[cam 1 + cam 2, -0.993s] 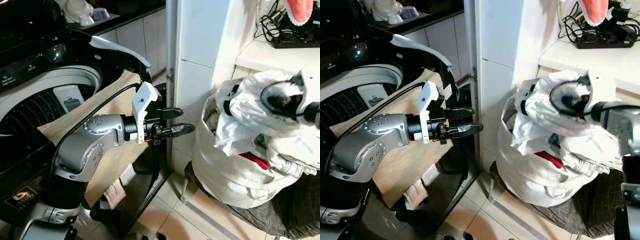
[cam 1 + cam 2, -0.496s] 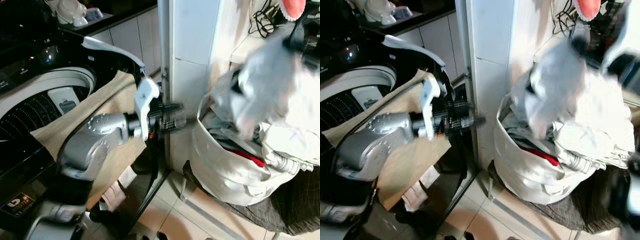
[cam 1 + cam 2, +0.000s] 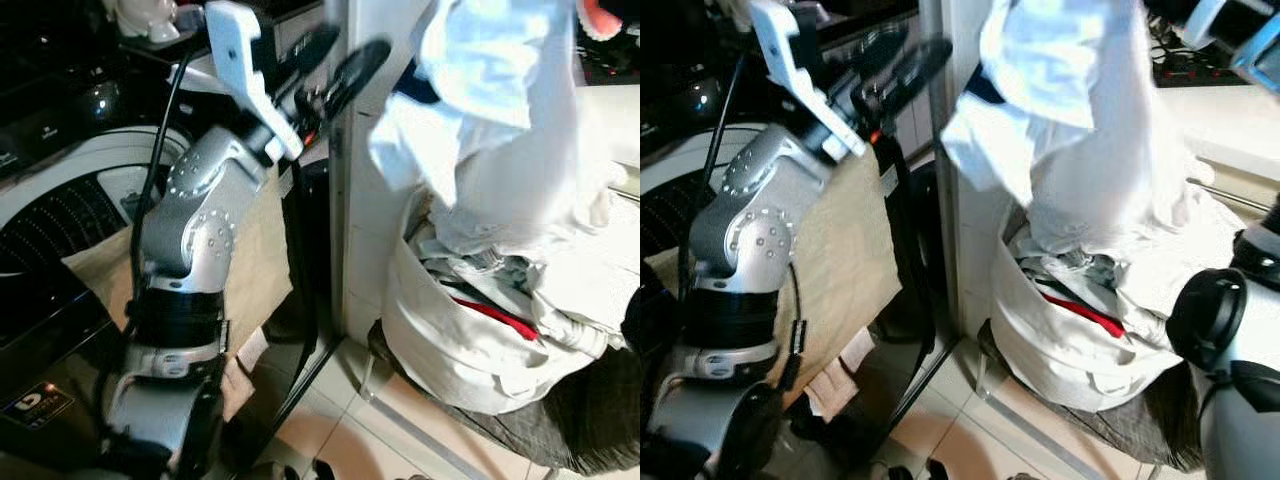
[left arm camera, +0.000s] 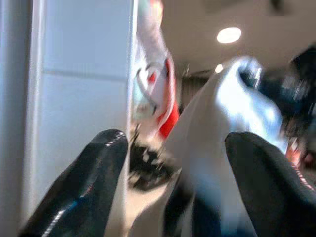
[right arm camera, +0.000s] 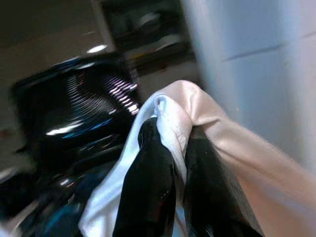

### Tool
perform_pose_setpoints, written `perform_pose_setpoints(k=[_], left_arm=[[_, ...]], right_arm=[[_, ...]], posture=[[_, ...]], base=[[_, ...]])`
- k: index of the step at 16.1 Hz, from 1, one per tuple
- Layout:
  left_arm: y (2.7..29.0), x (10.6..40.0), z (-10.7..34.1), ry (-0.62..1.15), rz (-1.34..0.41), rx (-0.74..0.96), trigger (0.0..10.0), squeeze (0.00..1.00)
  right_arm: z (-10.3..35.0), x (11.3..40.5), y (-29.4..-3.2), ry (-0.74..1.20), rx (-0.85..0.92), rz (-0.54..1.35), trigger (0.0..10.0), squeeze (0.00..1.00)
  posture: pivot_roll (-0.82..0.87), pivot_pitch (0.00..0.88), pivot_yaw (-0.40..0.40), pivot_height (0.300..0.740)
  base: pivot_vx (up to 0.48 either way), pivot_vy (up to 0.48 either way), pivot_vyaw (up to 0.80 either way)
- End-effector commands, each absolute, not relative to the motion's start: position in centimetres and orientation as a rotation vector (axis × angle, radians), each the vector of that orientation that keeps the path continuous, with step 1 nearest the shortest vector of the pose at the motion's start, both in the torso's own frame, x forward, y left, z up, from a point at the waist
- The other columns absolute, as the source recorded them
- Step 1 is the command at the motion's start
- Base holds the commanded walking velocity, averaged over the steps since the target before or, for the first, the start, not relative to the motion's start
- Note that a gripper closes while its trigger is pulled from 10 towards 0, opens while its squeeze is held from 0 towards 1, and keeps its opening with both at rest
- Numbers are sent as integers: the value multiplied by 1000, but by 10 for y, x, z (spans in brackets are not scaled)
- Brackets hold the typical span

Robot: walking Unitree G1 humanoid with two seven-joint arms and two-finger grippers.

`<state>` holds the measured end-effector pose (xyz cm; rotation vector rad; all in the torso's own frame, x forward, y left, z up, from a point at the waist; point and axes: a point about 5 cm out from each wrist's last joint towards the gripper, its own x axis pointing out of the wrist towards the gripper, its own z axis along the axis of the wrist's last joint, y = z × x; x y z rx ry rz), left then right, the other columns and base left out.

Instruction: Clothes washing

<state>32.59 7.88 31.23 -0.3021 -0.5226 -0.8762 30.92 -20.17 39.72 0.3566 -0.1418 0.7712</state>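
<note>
Tiled laundry corner: my right gripper (image 5: 170, 163) jaws clench a white garment (image 3: 500, 120) lifted above the laundry bag (image 3: 450, 340), left gripper (image 3: 335, 60) jaws spread to catch it.

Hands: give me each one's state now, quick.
Left hand: open, empty, raised beside the white pillar.
Right hand: closed on the white garment, held up above the laundry bag.

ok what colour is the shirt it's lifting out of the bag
White with a dark trim, the shirt shows best in the left eye view.
</note>
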Motion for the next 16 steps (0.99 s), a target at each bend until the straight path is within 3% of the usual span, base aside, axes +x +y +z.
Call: perform_pose_setpoints(k=[1, 5, 7, 10, 13, 14, 15, 16], left_arm=[[80, 323, 322, -569, -901, -334, 10000, 1000], [73, 317, 320, -551, -990, -375, 10000, 1000], [57, 312, 308, -469, -1109, -366, 10000, 1000], [43, 313, 287, -365, -1130, -259, 10000, 1000], [37, 315, 282, -333, -1133, -286, 10000, 1000], [36, 314, 282, -327, -1147, -302, 10000, 788], [35, 310, 282, -338, -1180, -314, 10000, 0], [34, 308, 283, -349, -1195, -320, 10000, 0]], right_arm=[[393, 304, -193, -123, 343, 817, 0, 0], [379, 305, -182, -76, 356, 844, 0, 0], [374, 298, -169, -63, 358, 903, 0, 0], [373, 291, -161, -68, 371, 960, 0, 0], [372, 287, -158, -70, 382, 983, 0, 0], [372, 286, -157, -70, 386, 987, 0, 0], [370, 285, -155, -63, 393, 1000, 0, 0], [369, 285, -154, -59, 396, 1007, 0, 0]], posture=[[-109, 0, 62, 740], [-103, 0, 61, 740], [-104, 0, 64, 740], [-109, 0, 73, 740], [-113, 0, 75, 740], [-113, 0, 75, 740], [-112, 0, 75, 740], [-112, 0, 74, 740]], base=[[0, 0, 0], [0, 0, 0], [0, 0, 0], [0, 0, 0], [0, 0, 0], [0, 0, 0], [0, 0, 0], [0, 0, 0]])
